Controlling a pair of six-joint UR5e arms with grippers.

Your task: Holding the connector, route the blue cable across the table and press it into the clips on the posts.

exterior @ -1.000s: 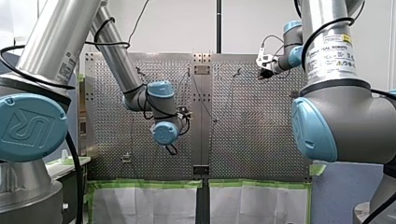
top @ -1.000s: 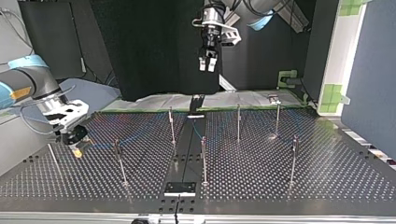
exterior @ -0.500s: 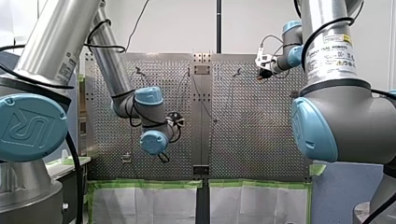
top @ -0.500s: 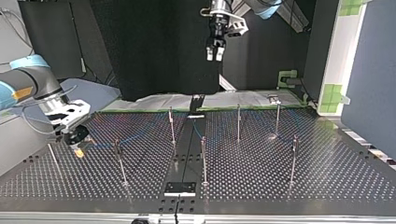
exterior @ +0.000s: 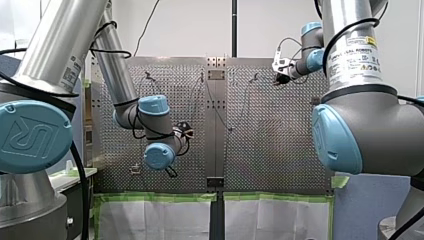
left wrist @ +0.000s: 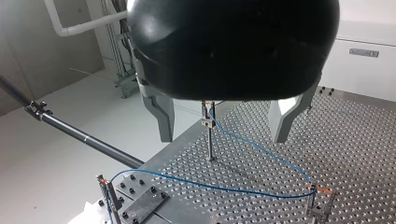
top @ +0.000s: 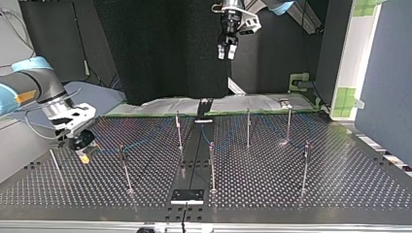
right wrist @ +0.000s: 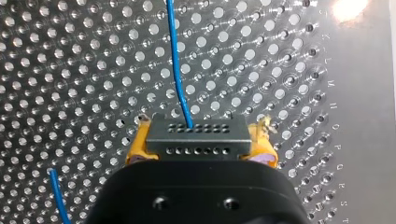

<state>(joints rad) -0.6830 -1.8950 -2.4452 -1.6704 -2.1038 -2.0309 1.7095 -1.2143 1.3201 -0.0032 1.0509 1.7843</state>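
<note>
Two yellow pads point(right wrist: 137, 148) of my right gripper point(right wrist: 200, 148) are clamped on the connector point(right wrist: 196, 133). From it the blue cable point(right wrist: 176, 60) is led straight ahead over the perforated table point(right wrist: 289, 70). In the top view this gripper is seen low at the table's nine o'clock, with a post point(top: 124, 167) at its four o'clock. My left gripper point(left wrist: 223, 137) is held high at that view's twelve o'clock, its fingers point(left wrist: 161, 114) spread wide and nothing between them. Below it the cable is seen draped from a clipped post point(left wrist: 210, 140) to two others.
</note>
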